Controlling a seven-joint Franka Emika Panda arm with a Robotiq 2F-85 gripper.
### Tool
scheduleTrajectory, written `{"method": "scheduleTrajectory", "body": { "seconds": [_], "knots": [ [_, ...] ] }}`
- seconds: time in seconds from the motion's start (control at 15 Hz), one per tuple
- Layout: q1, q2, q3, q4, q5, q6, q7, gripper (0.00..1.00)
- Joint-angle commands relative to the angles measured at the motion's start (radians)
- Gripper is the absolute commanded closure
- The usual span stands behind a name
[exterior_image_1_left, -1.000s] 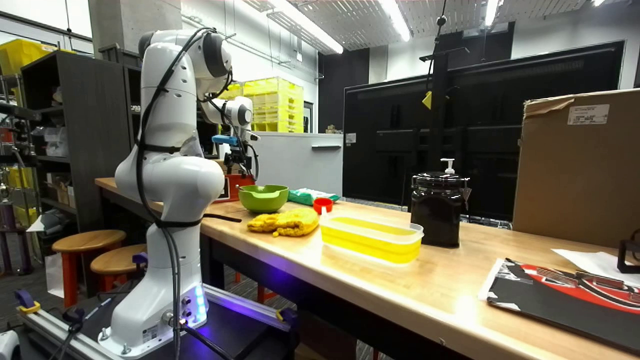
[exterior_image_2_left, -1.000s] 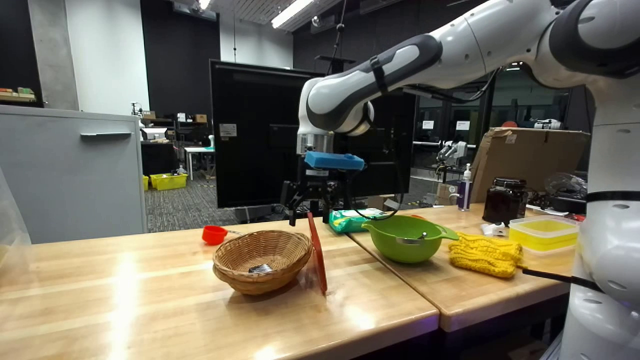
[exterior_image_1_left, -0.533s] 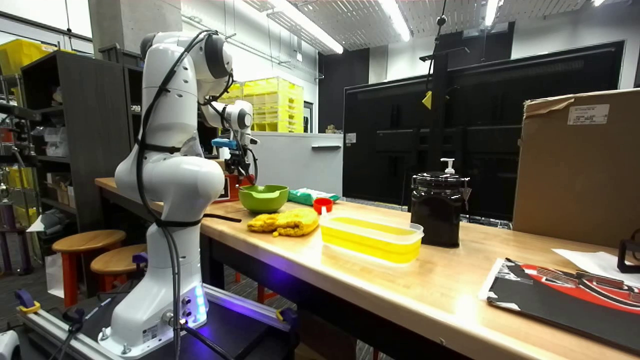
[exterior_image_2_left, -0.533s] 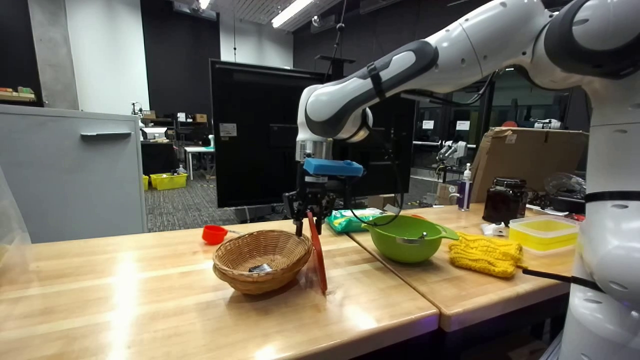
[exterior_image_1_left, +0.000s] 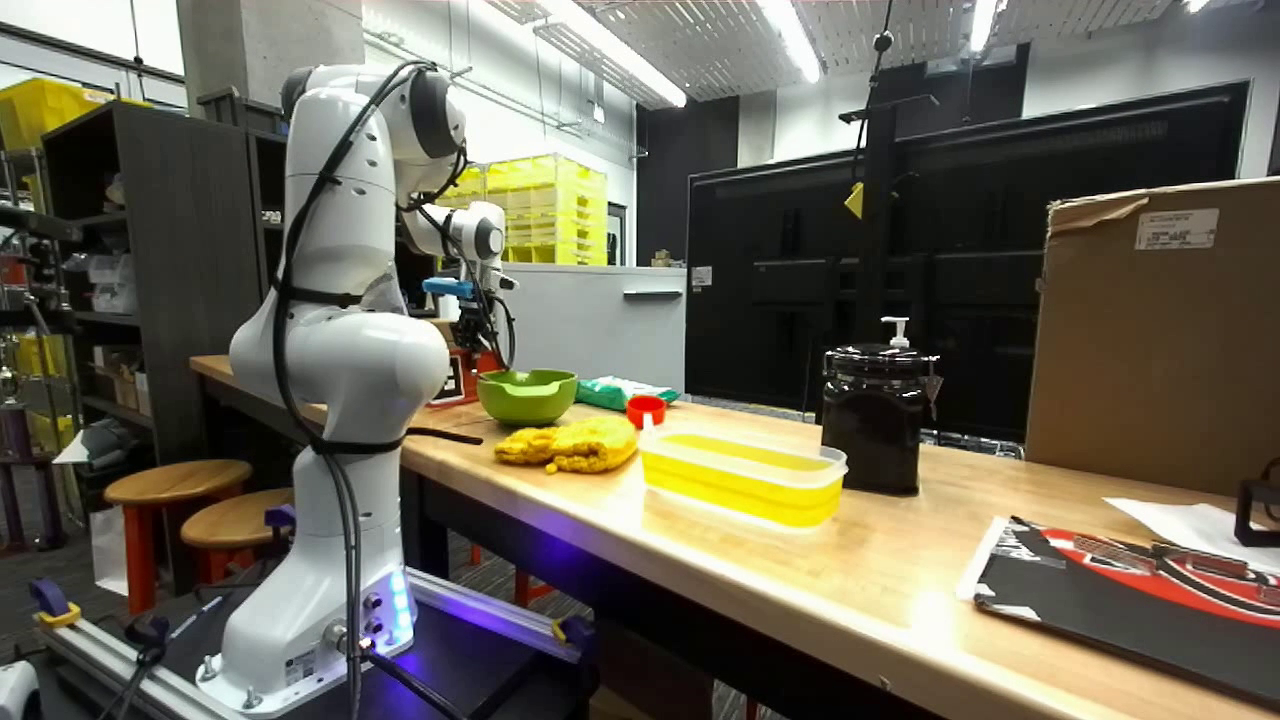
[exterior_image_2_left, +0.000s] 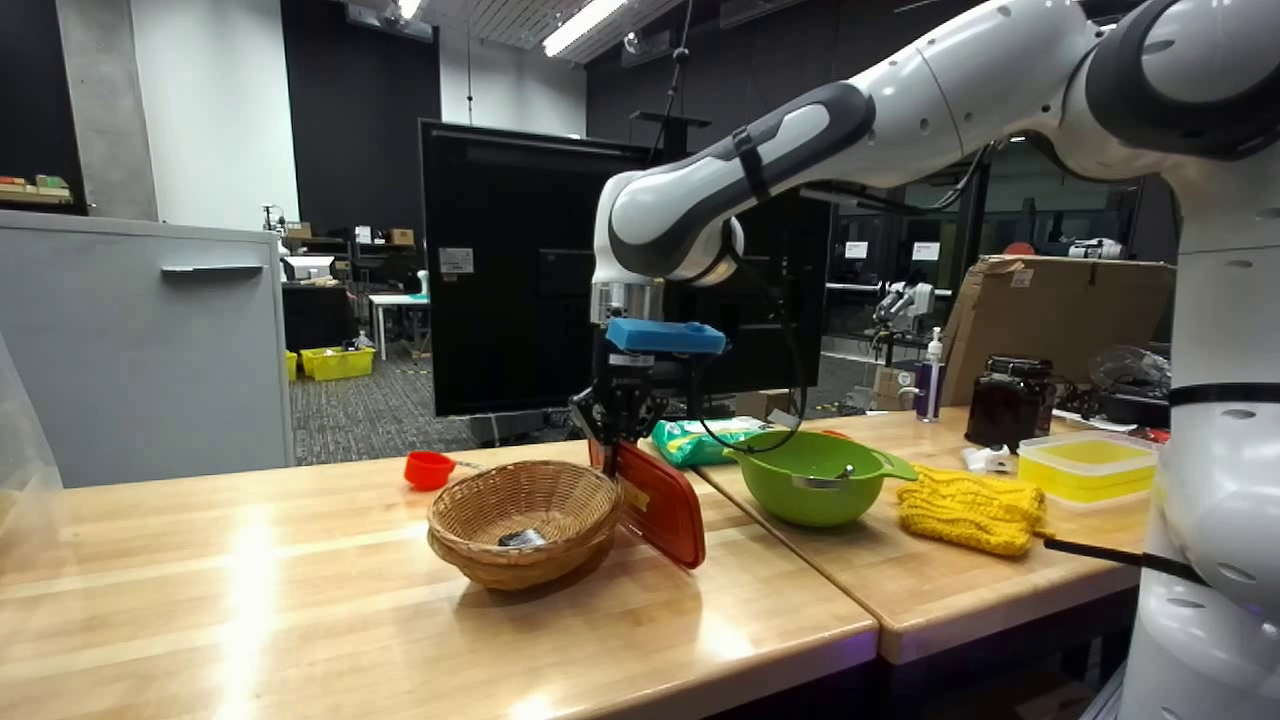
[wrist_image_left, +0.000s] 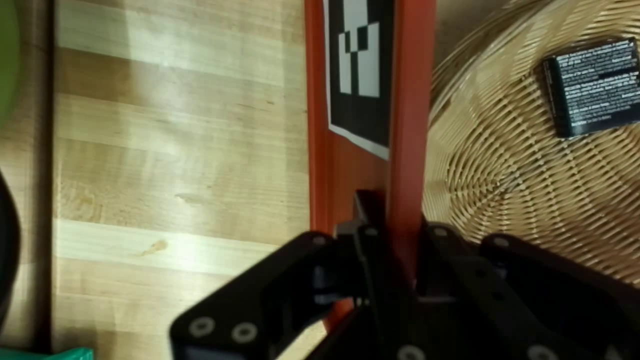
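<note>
Wrist view: the fingers (wrist_image_left: 371, 245) are clamped on the rim of a red lid (wrist_image_left: 407, 125), one on each side; a black-and-white tag (wrist_image_left: 362, 45) sits on the lid's face; just beside the lid is a wicker basket (wrist_image_left: 500, 185), with a small black packet (wrist_image_left: 595, 85) bearing fine white print lying inside; the lid's rim overlaps the basket's edge from this angle, contact between the two not determinable. In an exterior view, the lid is tilted on edge between the basket and a green bowl (exterior_image_2_left: 820, 490), held near an upper corner; cannot tell whether its lower edge meets the desk (exterior_image_2_left: 330, 590); a blue block (exterior_image_2_left: 667, 336) is mounted above the fingers; a red measuring cup (exterior_image_2_left: 428, 470) sits near the basket, on the side away from the lid; the bowl has a spout and a handle; a green-and-white packet (exterior_image_2_left: 695, 440) lies near it. Both exterior views show a yellow knitted cloth (exterior_image_2_left: 970, 510) just beside the bowl, then a clear container (exterior_image_1_left: 740, 500) with a yellow lower part, a dark jar (exterior_image_1_left: 870, 425) near it, and a cardboard box (exterior_image_2_left: 1060, 320) farther along; a pump bottle (exterior_image_2_left: 928, 390) stands by the jar, its white top visible in both.
</note>
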Motion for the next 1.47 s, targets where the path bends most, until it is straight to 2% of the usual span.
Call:
{"method": "scheduleTrajectory", "body": {
  "seconds": [0.0,0.47,0.93,1.4],
  "knots": [
    [0.01,-0.002,-0.002,0.018,0.001,-0.022,0.005,0.97],
    [0.019,-0.002,0.0,0.078,-0.033,-0.093,0.008,0.97],
    [0.023,-0.001,-0.003,0.186,-0.109,-0.242,-0.001,0.97],
    [-0.004,-0.06,-0.022,0.217,-0.126,-0.281,-0.117,0.97]
  ]
}}
